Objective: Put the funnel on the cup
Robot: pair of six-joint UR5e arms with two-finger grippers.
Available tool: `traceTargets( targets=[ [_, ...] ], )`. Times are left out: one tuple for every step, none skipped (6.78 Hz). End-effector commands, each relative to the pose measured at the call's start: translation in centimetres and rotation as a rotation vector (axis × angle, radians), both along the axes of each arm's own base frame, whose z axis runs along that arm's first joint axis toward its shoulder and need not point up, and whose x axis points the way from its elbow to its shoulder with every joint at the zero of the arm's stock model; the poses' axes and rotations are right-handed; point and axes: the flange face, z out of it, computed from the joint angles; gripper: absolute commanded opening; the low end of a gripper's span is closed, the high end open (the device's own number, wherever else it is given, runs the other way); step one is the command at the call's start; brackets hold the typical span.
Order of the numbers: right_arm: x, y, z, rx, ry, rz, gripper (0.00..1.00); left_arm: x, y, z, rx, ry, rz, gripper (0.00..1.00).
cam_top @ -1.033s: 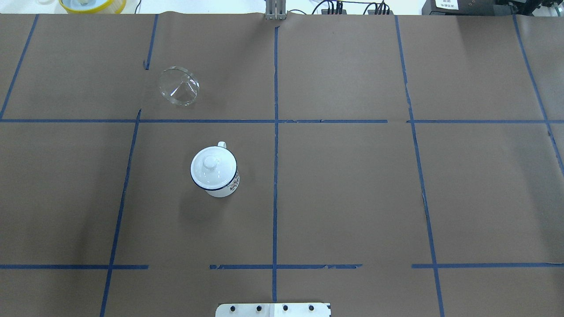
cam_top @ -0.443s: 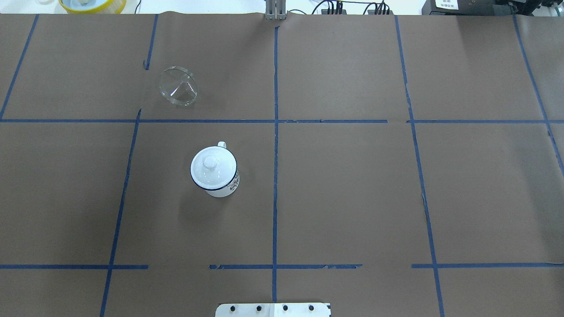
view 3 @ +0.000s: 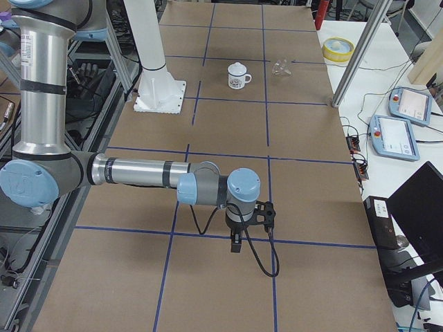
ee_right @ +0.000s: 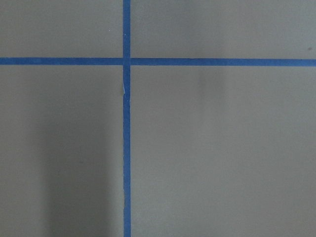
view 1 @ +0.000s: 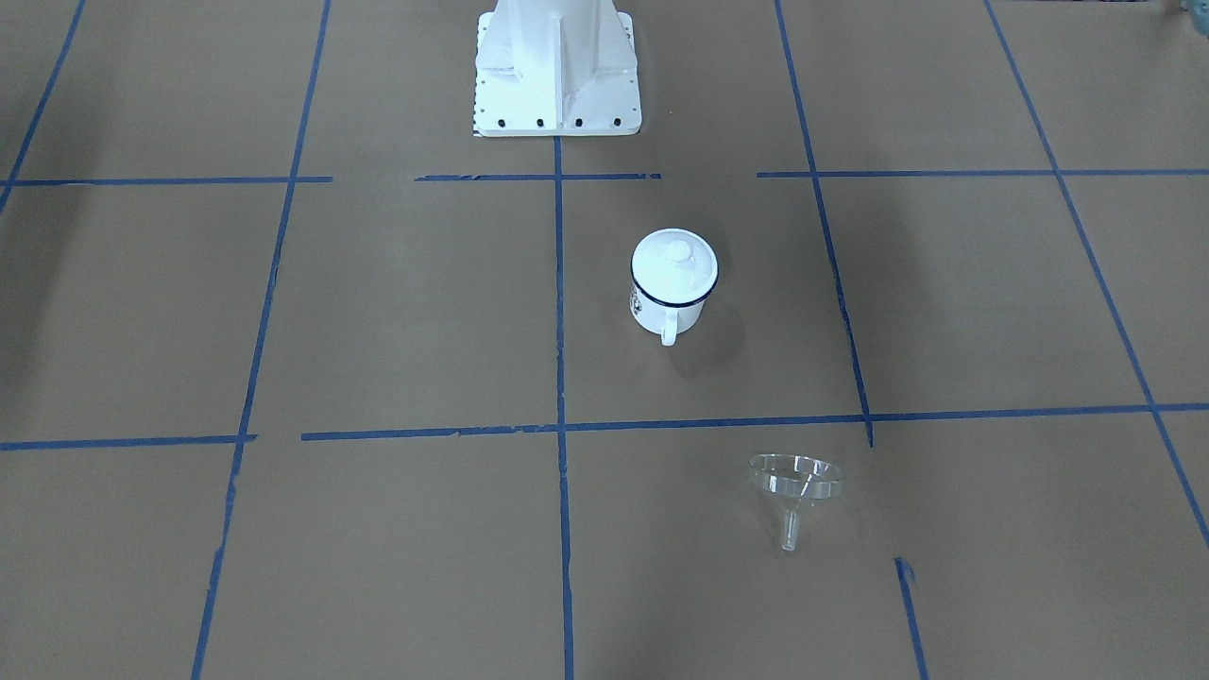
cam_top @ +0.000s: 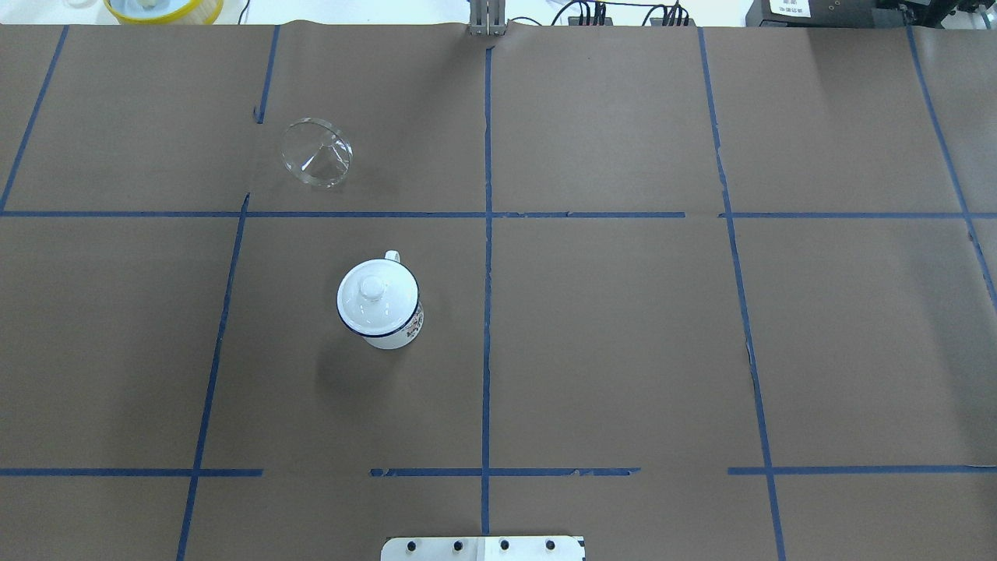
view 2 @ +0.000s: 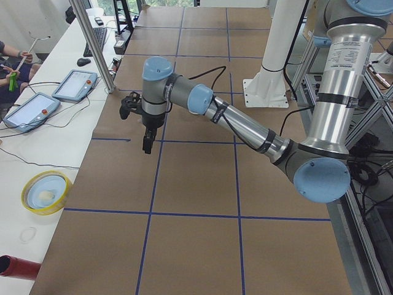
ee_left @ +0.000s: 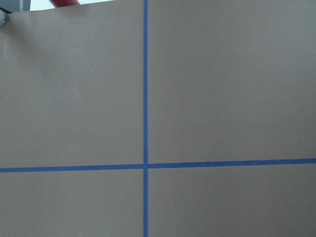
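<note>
The clear funnel [cam_top: 316,163] stands upright on the brown paper at the far left; it also shows in the front-facing view [view 1: 795,482]. The white cup [cam_top: 396,329] with a dark blue rim stands upright nearer the robot, its handle pointing away. A round white knobbed lid [cam_top: 376,296] sits on it, as the front-facing view shows [view 1: 673,264]. My left gripper [view 2: 147,144] shows only in the exterior left view, hanging above the paper. My right gripper [view 3: 236,243] shows only in the exterior right view, far from the cup [view 3: 239,76]. I cannot tell whether either is open or shut.
The white robot base [view 1: 557,66] stands at the table's near edge. A yellow-rimmed bowl [cam_top: 163,8] sits beyond the far left edge. Teach pendants [view 2: 73,85] and a metal post [view 2: 92,43] stand along the operators' side. Blue tape lines grid the paper.
</note>
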Motion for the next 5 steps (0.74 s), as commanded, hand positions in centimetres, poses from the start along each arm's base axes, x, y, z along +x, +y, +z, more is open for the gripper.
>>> traceTargets(
  targets=[
    [0.0,0.0,0.0,0.0,0.0,0.0,1.0,8.9,-0.5,-7.2,-0.001,0.074,0.025,1.0],
    [0.0,0.0,0.0,0.0,0.0,0.0,1.0,14.2,-0.4,-11.0,-0.037,0.098,0.056,1.0],
    [0.0,0.0,0.0,0.0,0.0,0.0,1.0,20.0,0.7,-13.4,-0.079,0.091,0.065,1.0],
    [0.0,0.0,0.0,0.0,0.0,0.0,1.0,23.4,2.1,-14.4,-0.082,0.096,0.097,1.0],
    [0.0,0.0,0.0,0.0,0.0,0.0,1.0,24.1,2.5,-15.2,-0.073,0.108,0.116,1.0]
  ],
)
